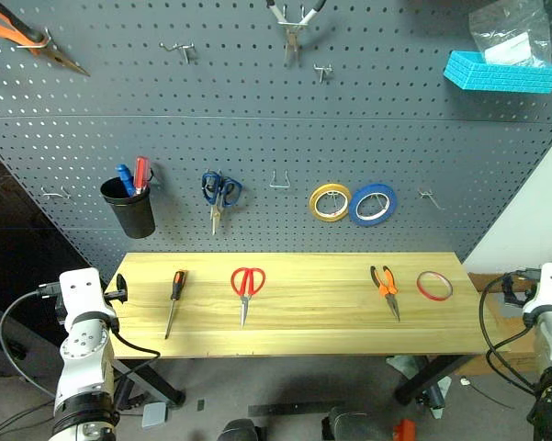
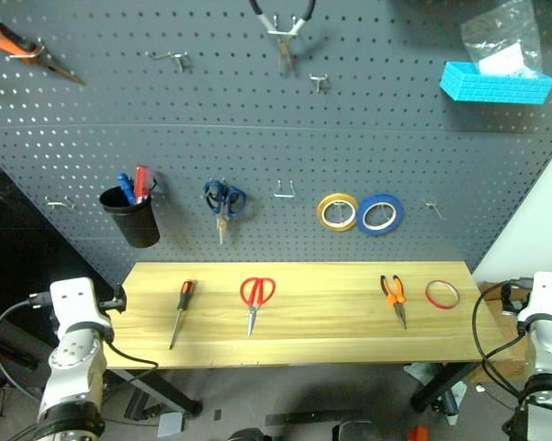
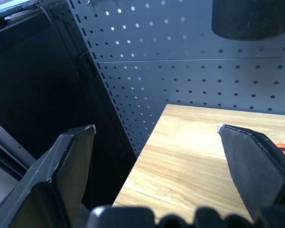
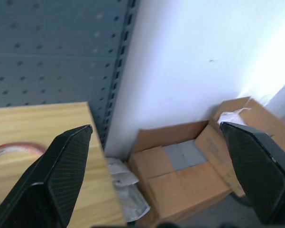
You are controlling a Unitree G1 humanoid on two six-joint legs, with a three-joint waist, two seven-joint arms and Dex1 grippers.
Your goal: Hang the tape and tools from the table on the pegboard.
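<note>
Left eye view: table (image 1: 294,340) holds one tape (image 1: 434,286), three tools (image 1: 247,285).

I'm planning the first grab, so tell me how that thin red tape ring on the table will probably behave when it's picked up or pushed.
The red tape ring lies flat on the wooden table, so a push would likely slide it, not roll it. It looks thin with an open centre, so it is probably light and may flex under a squeeze. Lying so low, it could be awkward to get fingers under.
</note>
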